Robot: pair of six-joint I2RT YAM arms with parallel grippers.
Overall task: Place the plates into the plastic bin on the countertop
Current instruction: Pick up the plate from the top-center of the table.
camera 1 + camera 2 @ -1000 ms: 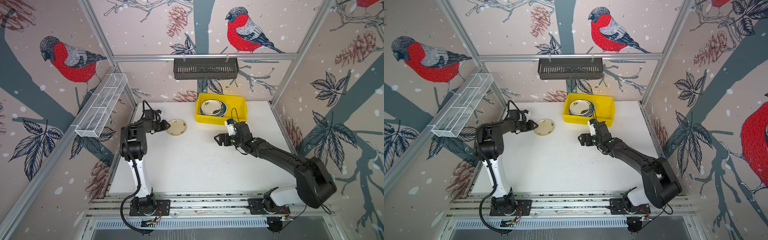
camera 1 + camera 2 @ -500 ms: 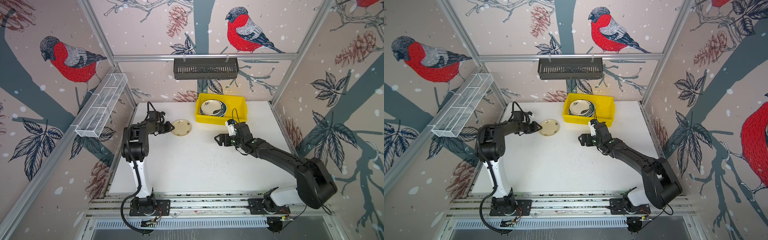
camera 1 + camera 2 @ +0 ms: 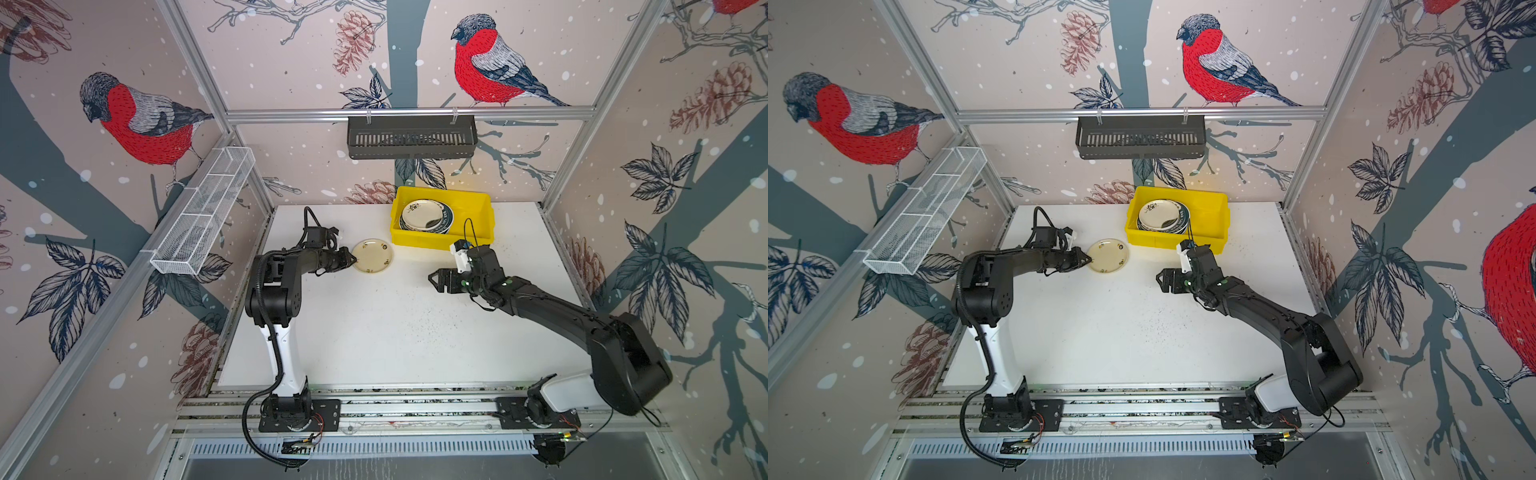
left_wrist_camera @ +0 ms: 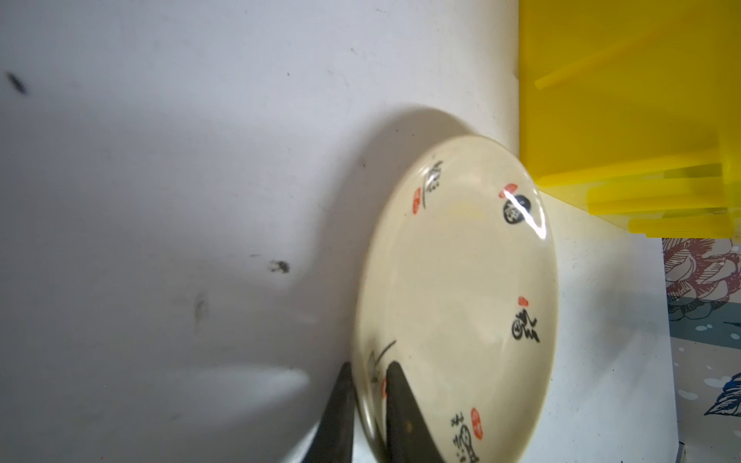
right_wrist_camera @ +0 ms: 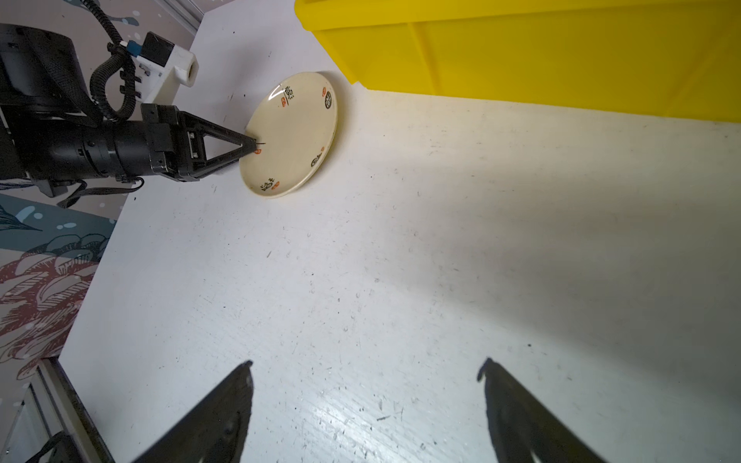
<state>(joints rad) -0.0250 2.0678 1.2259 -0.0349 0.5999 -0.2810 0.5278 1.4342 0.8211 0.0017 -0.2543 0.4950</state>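
Top and wrist views of a bimanual cell, read from left to right. A white wire-mesh basket (image 3: 203, 212) hangs on the left wall, above the speckled white countertop (image 3: 374, 332). The left arm reaches forward and to the right, low over the surface. The left gripper (image 3: 354, 261) is closed on the near-left rim of a cream plate (image 3: 372, 262). In the left wrist view, one of its fingers (image 4: 397, 401) lies on the plate's upper face and the other sits under the rim. The right wrist view shows the same grip, with the tips meeting at the rim (image 5: 253, 146). The plate bears small black and red motifs and lies on the countertop just beside the front-left corner of the yellow plastic bin (image 3: 442, 241). Whether its gripped edge is raised cannot be told. A dark slotted basket (image 3: 411, 137) hangs on the rear rail above the bin. A stack of plates (image 3: 426, 216) sits in the left half of the bin, with a cream plate on top of dark-rimmed ones. The right gripper (image 3: 436, 281) is poised in front of the bin over bare countertop, jaws wide apart and holding nothing (image 5: 367, 362).
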